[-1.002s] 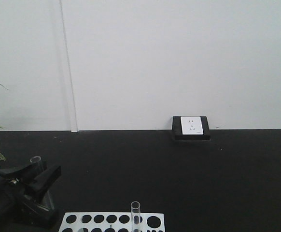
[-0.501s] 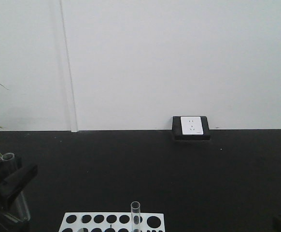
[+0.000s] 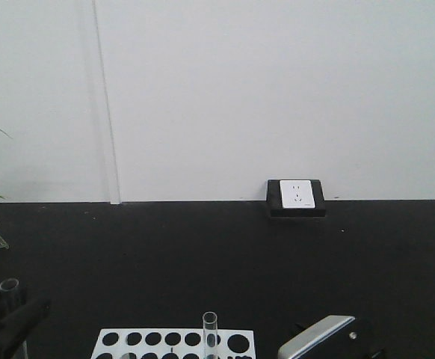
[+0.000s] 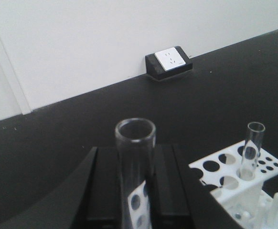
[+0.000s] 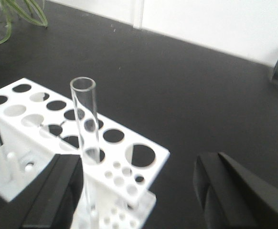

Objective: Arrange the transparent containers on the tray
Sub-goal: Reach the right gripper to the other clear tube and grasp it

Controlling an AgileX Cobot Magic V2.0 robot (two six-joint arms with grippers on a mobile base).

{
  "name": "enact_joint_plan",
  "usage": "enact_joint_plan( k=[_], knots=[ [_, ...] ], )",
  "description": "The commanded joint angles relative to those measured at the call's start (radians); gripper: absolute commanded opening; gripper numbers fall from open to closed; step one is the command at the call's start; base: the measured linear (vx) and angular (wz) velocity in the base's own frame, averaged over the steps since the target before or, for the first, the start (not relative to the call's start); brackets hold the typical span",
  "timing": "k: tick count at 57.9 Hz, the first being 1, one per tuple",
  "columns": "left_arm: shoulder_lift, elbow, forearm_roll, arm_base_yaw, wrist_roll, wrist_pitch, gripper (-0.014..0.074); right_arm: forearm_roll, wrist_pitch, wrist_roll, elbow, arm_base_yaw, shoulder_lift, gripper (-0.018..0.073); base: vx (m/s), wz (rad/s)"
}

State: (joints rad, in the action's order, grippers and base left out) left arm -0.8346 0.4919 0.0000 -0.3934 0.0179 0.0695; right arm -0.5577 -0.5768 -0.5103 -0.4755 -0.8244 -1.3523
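Front view: our left gripper (image 3: pixel 8 314) sat low beside the rack (image 3: pixel 183 348). Left wrist: we saw it clamped on an upright tube (image 4: pixel 135 157). Right wrist: the right gripper (image 5: pixel 139 191) gaped around a racked tube (image 5: pixel 85 124). No tray showed; we judged transfer underway, needing a steady carry.

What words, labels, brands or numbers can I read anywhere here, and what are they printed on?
None: no text can be read in any view.
The white wall socket shows only pin holes, no visible brand.
The white test tube rack shows only round holes, no numbers.
The held test tube and the racked test tube bear no visible marks.
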Motion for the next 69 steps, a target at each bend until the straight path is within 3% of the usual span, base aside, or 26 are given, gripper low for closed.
enact_joint_plan(
  k=[1, 10, 15, 23, 38, 69],
  knots=[
    [0.014, 0.008, -0.011, -0.005, -0.059, 0.128, 0.0128, 0.044, -0.194, 0.063, -0.035, -0.035, -0.051, 0.0537, 0.00, 0.00],
    [0.014, 0.001, -0.009, -0.005, -0.080, 0.173, 0.0128, 0.066, -0.188, 0.208, -0.080, -0.036, -0.129, 0.0537, 0.00, 0.00],
    [0.014, 0.001, -0.009, -0.005, -0.080, 0.181, 0.0128, 0.128, -0.189, 0.205, -0.116, -0.036, -0.153, 0.0537, 0.00, 0.00],
    [0.014, 0.001, -0.009, -0.005, -0.080, 0.181, 0.0128, 0.143, -0.155, 0.203, -0.177, -0.033, -0.193, 0.0537, 0.00, 0.00],
    [0.014, 0.001, -0.009, -0.005, -0.080, 0.189, 0.0128, 0.013, -0.190, 0.151, -0.244, -0.033, -0.282, 0.0537, 0.00, 0.00],
    [0.014, 0.001, -0.009, -0.005, -0.080, 0.201, 0.0128, -0.031, -0.231, 0.140, -0.307, -0.032, -0.386, 0.0537, 0.00, 0.00]
  ],
)
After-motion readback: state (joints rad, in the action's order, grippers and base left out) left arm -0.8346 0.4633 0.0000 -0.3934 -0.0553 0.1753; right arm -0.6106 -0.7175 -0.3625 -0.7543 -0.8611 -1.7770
